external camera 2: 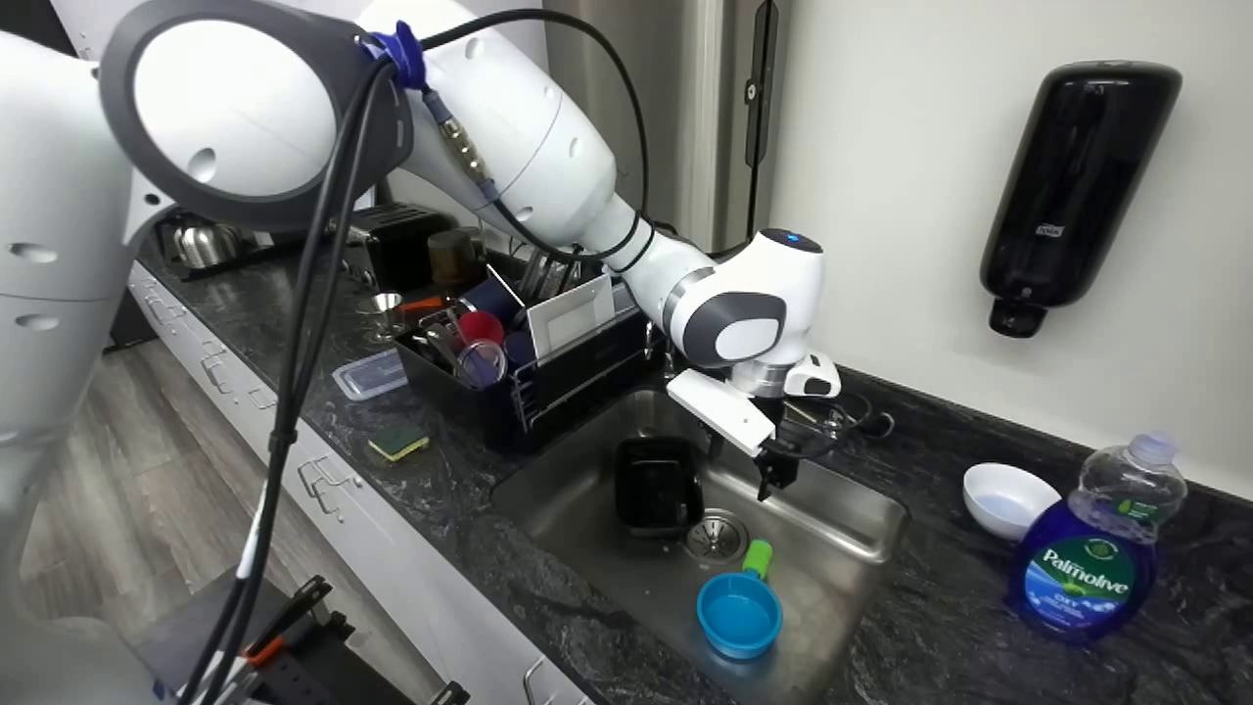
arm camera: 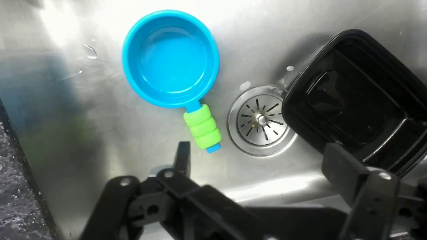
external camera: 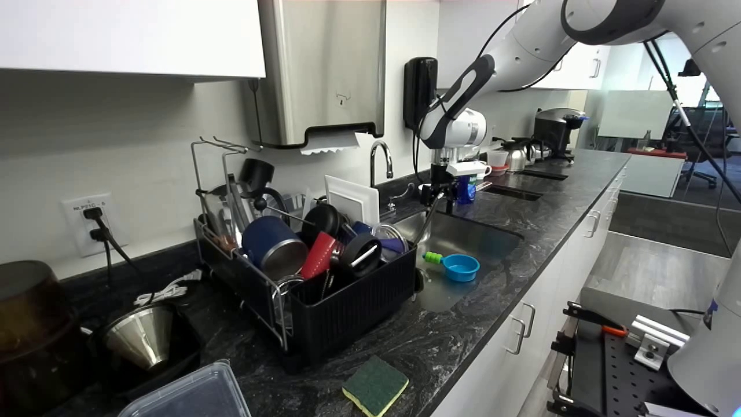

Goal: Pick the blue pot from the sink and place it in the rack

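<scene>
Wrist view shows the blue pot (arm camera: 170, 63) sitting upright on the floor of the sink (arm camera: 100, 140), hollow side up, its green grip (arm camera: 202, 126) ending beside the drain (arm camera: 260, 119). Presumably it sits there as washing-up due for drying. A black tub (arm camera: 353, 96), also hollow side up, overlaps the drain's edge, perhaps for the same reason. In an exterior view the rack (external camera: 353, 315) on the counter (external camera: 301, 388) is crowded: a white tray (external camera: 353, 200) stands on edge and a blue mug (external camera: 272, 246) leans, likely so they drain, which seems to leave little room.

The pincer (arm camera: 258, 150) hangs over the sink, its fingers (arm camera: 343, 168) spread wide with nothing held, apparently ready for a grasp. In both exterior views the pot lies lower than the pincer and nearer the counter's front edge. From the wrist, the green grip ends just beyond the fingertips, nearer one than the other, touching neither.
</scene>
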Robot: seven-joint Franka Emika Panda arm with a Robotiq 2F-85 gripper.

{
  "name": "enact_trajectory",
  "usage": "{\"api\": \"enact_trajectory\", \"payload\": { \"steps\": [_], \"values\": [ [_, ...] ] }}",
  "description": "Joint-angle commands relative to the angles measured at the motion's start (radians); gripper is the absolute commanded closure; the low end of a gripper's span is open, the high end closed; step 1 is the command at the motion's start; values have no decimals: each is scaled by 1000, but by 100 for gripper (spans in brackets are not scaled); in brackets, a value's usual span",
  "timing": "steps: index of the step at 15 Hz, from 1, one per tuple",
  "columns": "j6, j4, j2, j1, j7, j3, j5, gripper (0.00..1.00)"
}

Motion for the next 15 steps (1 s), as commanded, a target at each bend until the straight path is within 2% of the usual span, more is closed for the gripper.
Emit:
{"api": "enact_trajectory", "payload": {
  "steps": [1, 8, 15],
  "values": [
    [-2, 4, 0, -14, 7, 15, -13, 0],
    [-2, 4, 0, -15, 7, 15, -13, 0],
    [35, 23, 112, -25, -18, 48, -4, 0]
  ]
}}
